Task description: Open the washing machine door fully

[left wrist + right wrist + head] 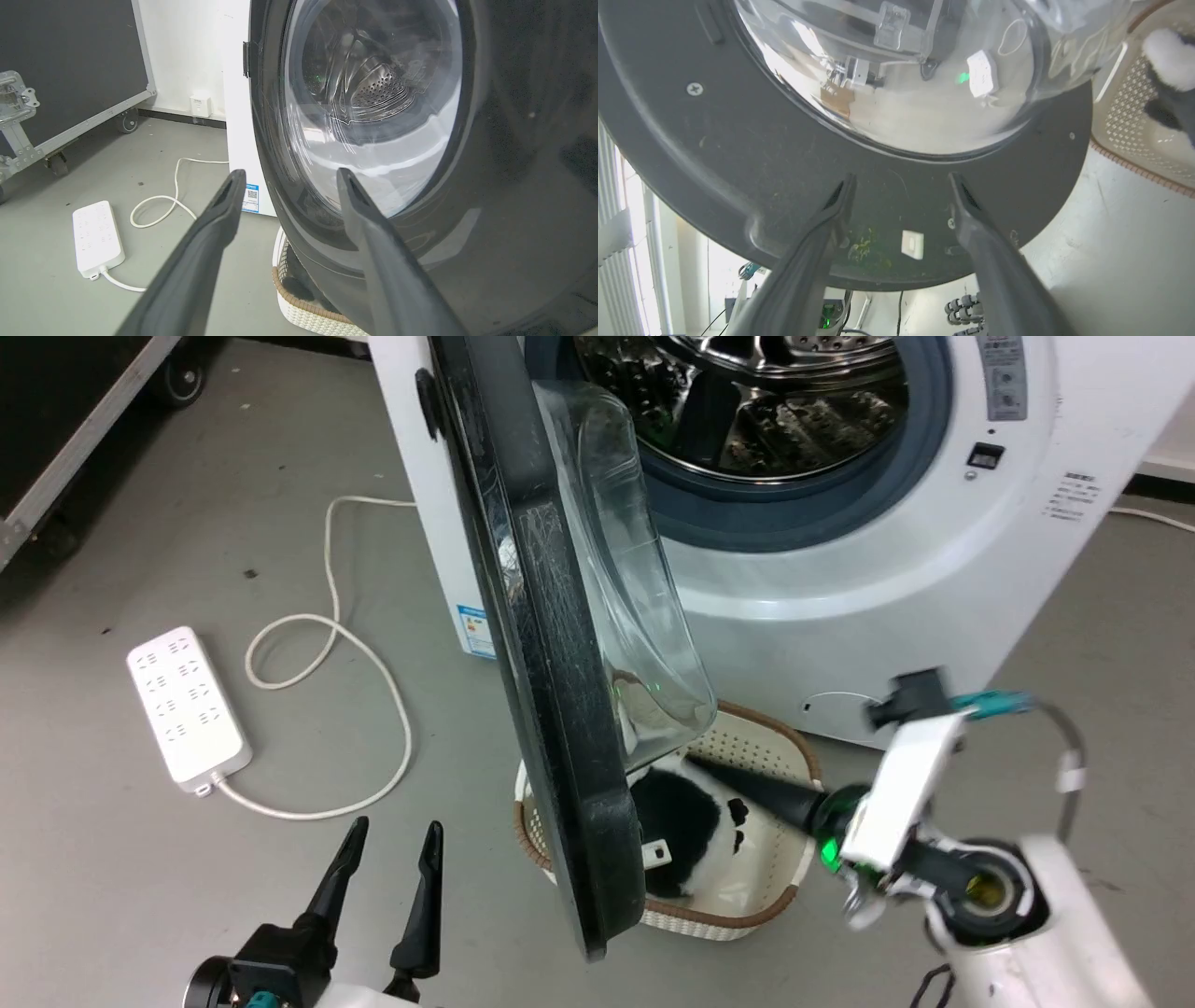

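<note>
The washing machine door (541,644) stands swung out from the machine, seen edge-on in the head view, its clear glass bowl (625,579) facing the drum. My right gripper (695,763) points at the door's inner side, low down over the basket. In the right wrist view it (902,177) is open, fingers spread before the door's dark inner rim (738,154), holding nothing. My left gripper (397,823) is open on the door's outer side, a little short of it. In the left wrist view its (290,171) fingers frame the glossy outer face (514,140).
The grey-rimmed steel drum opening (747,420) is exposed. A wicker-rimmed white basket (775,747) with a black and white plush thing (681,821) sits under the door. A white power strip (187,705) and its looping cable (364,653) lie left. A black wheeled case (70,70) stands far left.
</note>
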Controlling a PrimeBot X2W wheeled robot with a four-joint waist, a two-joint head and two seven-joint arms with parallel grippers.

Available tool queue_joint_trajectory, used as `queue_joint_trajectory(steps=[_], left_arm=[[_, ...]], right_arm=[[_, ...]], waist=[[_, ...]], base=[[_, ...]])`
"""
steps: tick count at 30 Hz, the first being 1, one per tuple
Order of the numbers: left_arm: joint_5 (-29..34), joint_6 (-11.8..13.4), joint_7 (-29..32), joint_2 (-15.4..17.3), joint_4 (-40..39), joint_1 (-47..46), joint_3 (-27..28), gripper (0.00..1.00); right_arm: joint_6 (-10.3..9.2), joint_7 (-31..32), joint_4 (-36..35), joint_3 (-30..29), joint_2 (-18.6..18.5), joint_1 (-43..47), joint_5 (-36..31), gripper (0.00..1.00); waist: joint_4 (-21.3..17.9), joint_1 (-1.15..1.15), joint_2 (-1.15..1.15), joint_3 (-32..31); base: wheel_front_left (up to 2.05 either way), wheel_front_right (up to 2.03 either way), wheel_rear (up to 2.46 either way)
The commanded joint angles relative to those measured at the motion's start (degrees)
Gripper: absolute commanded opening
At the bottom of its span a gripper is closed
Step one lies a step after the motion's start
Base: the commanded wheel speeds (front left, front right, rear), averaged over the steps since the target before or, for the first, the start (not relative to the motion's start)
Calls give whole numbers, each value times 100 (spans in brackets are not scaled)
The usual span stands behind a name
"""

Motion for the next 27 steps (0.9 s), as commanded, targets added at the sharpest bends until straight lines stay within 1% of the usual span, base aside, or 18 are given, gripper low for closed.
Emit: queue_joint_trajectory(steps=[1, 2, 3, 4, 6, 7, 9, 11, 13, 14, 16, 18, 22, 24, 27], left_arm=[[-54, -23, -32, 26, -10, -2, -4, 100], [-109, -23, -32, 32, -17, -9, -13, 100], [-187, -24, -32, 71, -18, -29, -22, 100], [-187, -24, -32, 71, -18, -29, -22, 100], [-185, -24, -32, 154, 39, -37, -50, 100], [-261, -24, -32, 180, 118, -60, -14, 100], [-309, -24, -32, 208, 139, -67, 21, 100], [-356, -24, -32, 207, 117, -48, 84, 100], [-403, -25, -32, 216, 87, -19, 161, 100], [-418, -25, -32, 223, 73, -7, 194, 100], [-421, -25, -32, 232, 54, 24, 255, 100], [-418, -25, -32, 223, 27, 58, 302, 100], [-403, -25, -32, 197, -5, 139, 343, 100], [-401, -25, -32, 189, -20, 173, 384, 100], [-367, -25, -32, 164, -51, 219, 459, 100]], right_arm=[[7, -157, -102, -88, -19, 6, -136, 100], [7, -373, -206, -185, -50, 10, -302, 100], [7, -909, -455, -344, -166, 26, -734, 100], [7, -909, -455, -344, -166, 26, -734, 100], [7, -1494, -694, -490, -255, 98, -1072, 100], [7, -2465, -1047, -519, -738, 222, -1898, 100], [7, -3285, -1258, -210, -1249, 371, -2809, 100], [7, -4082, -1271, -56, -1541, 549, -3586, 100], [7, -4763, -1260, -29, -1645, 730, -4286, 100], [7, -5067, -1260, -77, -1622, 837, -4592, 100], [7, -5598, -1217, -295, -1456, 1093, -5114, 100], [7, -5881, -1210, -488, -1246, 1373, -5597, 100], [7, -6085, -1404, -802, -685, 1933, -6283, 100], [7, -6113, -1483, -932, -362, 2182, -6421, 100], [7, -6127, -1561, -960, -160, 2459, -6688, 100]], waist=[[-49, 0, 0, -23], [-94, 0, 0, -42], [-184, 0, 0, -72], [-184, 0, 0, -72], [-296, 0, 0, -114], [-462, 0, 0, -207], [-570, 0, 0, -272], [-686, 0, 0, -341], [-802, 0, 0, -382], [-856, 0, 0, -399], [-953, 0, 0, -449], [-1021, 0, 0, -476], [-1118, 0, 0, -539], [-1171, 0, 0, -568], [-1210, 0, 0, -597]], base=[[0, 0, 0], [0, 0, 0], [0, 0, 0], [0, 0, 0], [0, 0, 0], [0, 0, 0], [0, 0, 0], [0, 0, 0], [0, 0, 0], [0, 0, 0], [0, 0, 0], [0, 0, 0], [0, 0, 0], [0, 0, 0], [0, 0, 0]])
